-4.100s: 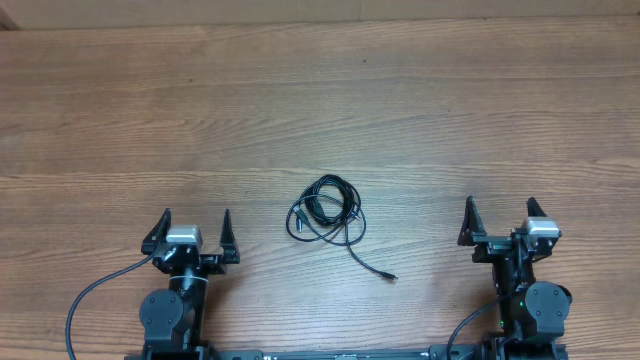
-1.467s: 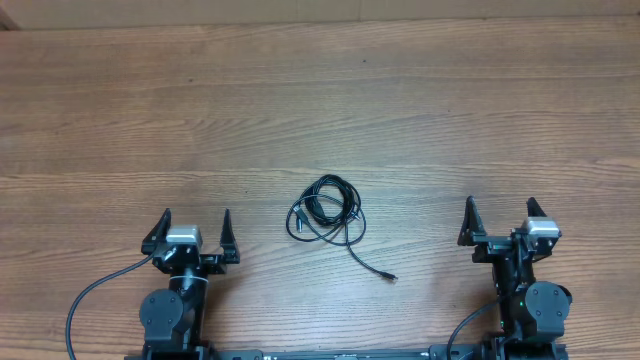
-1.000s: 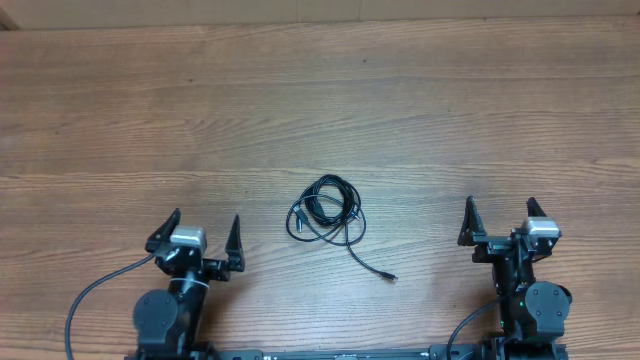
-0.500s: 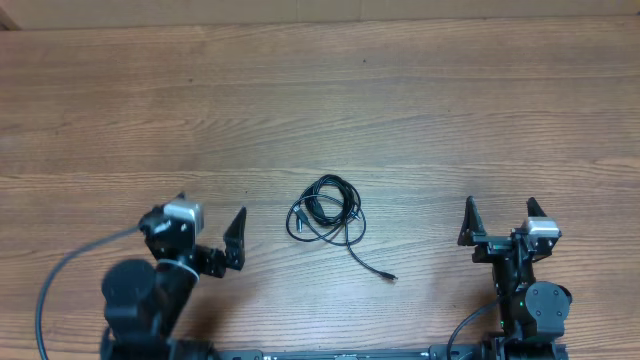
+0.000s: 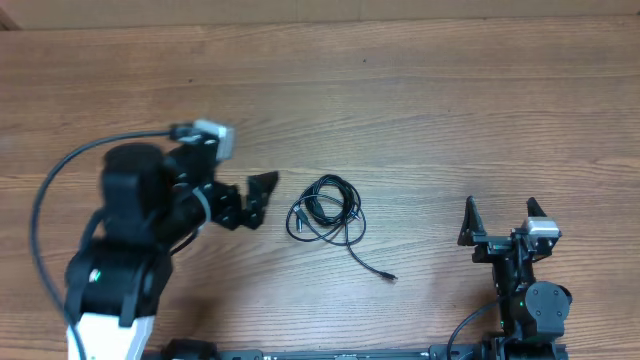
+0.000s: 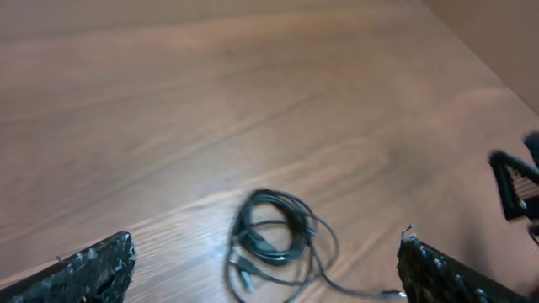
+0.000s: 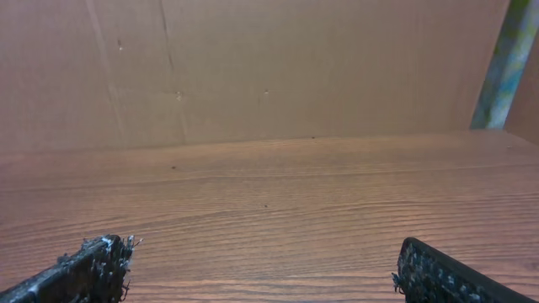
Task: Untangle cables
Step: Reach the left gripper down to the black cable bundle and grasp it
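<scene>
The cables (image 5: 325, 210) lie as one small tangled bundle of thin black loops on the wooden table near the middle. One loose tail runs to a small plug (image 5: 391, 276) at the front right. My left gripper (image 5: 254, 200) is open and empty, raised just left of the bundle. In the left wrist view the bundle (image 6: 271, 238) lies below and between my open left fingers (image 6: 266, 250). My right gripper (image 5: 500, 216) is open and empty at the front right, far from the bundle. In the right wrist view its fingers (image 7: 261, 251) frame only bare table.
The left arm's thick black cable (image 5: 48, 190) arcs over the table's left side. A brown board wall (image 7: 269, 67) stands at the table's far edge. The right arm's finger (image 6: 512, 180) shows at the right edge of the left wrist view.
My left arm has risen from its rest pose and swung forward and right, bringing its open gripper up beside the bundle. The right arm and the cables have not moved.
</scene>
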Controlling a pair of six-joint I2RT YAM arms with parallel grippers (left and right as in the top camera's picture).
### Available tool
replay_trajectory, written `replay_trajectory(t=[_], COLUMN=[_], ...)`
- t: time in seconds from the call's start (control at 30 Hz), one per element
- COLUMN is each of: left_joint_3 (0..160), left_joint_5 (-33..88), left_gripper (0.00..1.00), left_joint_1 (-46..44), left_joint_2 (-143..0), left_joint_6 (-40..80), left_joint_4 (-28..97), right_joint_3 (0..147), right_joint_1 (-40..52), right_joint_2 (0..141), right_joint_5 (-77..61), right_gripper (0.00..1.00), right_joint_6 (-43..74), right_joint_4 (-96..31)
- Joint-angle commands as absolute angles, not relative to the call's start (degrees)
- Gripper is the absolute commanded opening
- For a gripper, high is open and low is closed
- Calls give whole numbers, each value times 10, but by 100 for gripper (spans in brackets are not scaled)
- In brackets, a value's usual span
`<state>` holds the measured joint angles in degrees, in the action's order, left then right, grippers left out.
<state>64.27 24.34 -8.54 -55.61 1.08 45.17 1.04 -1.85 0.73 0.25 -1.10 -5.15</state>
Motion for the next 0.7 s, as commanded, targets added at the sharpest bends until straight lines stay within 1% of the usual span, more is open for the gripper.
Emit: replay_trajectory(t=[0.0,0.2,0.3,0.37,0.5,0.57,0.6,0.63,0.67], left_joint_3=[655,655,655,655,655,655,655,655,655], left_joint_5=[256,255,244,208,111,82,72,62,49], left_gripper=[100,99,100,94,85,84,82,78,71], left_joint_1=[-143,-169,-186,-202,-237,-254,-261,-267,-272], left_joint_2=[-614,-704,-753,-786,-854,-886,-900,-914,-927], left_joint_6=[9,15,-37,-58,-60,-61,-63,-65,-67], left_joint_4=[429,391,373,366,347,337,331,325,318], right_joint_3=[4,4,4,4,4,4,4,4,4], right_joint_1=[-18,-18,-18,-18,-18,-18,-18,-18,-18], right_joint_2=[2,2,2,2,2,2,2,2,2], right_joint_5=[3,3,3,3,3,3,3,3,3], right_gripper=[100,100,100,100,100,100,100,100,100], right_joint_6=[-12,-12,-12,-12,-12,-12,-12,-12,-12], right_joint_4=[-48,-48,-48,-48,-48,-48,-48,-48,-48])
